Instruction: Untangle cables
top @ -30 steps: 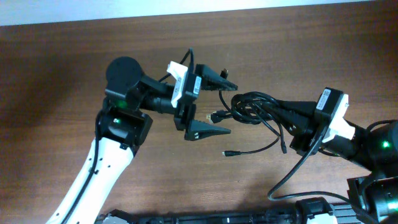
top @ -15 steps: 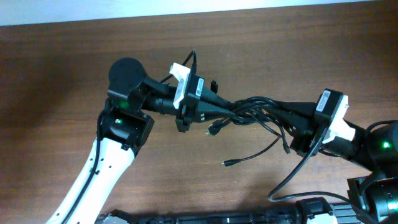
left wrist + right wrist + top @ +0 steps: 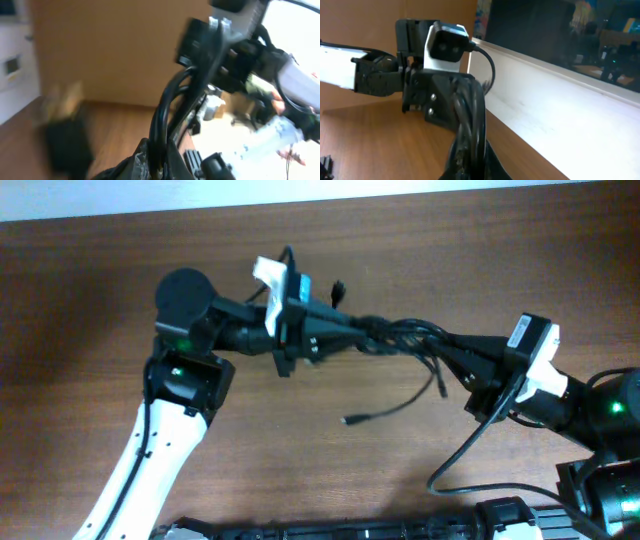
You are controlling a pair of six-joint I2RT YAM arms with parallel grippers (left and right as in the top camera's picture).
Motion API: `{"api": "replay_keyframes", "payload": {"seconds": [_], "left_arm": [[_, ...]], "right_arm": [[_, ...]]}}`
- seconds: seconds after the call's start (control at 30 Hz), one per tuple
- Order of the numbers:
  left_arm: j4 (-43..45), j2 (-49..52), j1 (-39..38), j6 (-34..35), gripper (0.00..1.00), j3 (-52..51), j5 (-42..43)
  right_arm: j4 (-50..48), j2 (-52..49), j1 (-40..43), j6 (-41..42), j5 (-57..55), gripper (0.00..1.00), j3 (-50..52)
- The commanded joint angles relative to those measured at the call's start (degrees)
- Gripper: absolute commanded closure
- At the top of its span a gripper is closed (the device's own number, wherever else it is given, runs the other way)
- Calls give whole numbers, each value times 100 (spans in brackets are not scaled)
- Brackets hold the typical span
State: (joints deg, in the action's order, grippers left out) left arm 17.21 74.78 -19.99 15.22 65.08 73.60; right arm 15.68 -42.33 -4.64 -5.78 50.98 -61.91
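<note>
left hand (image 3: 352,333) closed tight, right hand (image 3: 450,350) closed tight, fingertips facing each other

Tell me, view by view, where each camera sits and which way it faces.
Overhead: above the table, looking straight down; both arms show, left hand and right hand shut on the cables stretched between them.
Left wrist: on the left arm, looking along its own fingers and the cables toward the right hand.
Right wrist: on the right arm, looking along its own fingers toward the left hand.
Shared: both wrist views show the same cables from opposite ends.
</note>
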Motion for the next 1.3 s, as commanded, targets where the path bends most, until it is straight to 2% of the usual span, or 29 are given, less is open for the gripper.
{"api": "replay_keyframes", "payload": {"seconds": [0.0,0.27,0.37,0.53,0.63,0.7,0.73,0.8,0.83,0.9,1.07,1.17,1.27], "left_arm": [[13,-55,446,1368,100,46,-1172],[-4,-52,455,3392,100,46,-2050],[-280,-52,455,4325,100,46,-2594],[-1469,-55,455,5928,100,46,-3731],[-2079,-52,455,6653,100,46,-3939],[-2378,-52,455,6907,100,46,-4033],[-2406,-52,455,6916,98,46,-4039],[-2417,-55,455,6911,73,46,-3960],[-2417,-55,457,6889,65,46,-3901],[-2413,-55,455,6585,70,46,-3864],[-2194,-55,455,5388,92,46,-3659],[-1624,-55,457,4658,92,46,-3370],[-1355,-52,455,3681,77,46,-3394]], "right_arm": [[-46,98,22,68,-66,96,-68],[212,96,22,66,-68,96,-68],[240,96,22,66,-68,96,-68],[251,96,22,66,-68,96,-68],[254,96,22,66,-68,96,-68],[251,96,22,63,-79,96,-68],[254,96,22,63,-125,96,-68],[275,96,22,63,-245,96,-68],[275,96,22,63,-243,96,-68],[278,96,22,66,-243,96,-68],[564,96,22,66,-470,96,-68],[809,96,22,68,-660,96,-68],[1130,96,22,68,-894,96,-68]]}}
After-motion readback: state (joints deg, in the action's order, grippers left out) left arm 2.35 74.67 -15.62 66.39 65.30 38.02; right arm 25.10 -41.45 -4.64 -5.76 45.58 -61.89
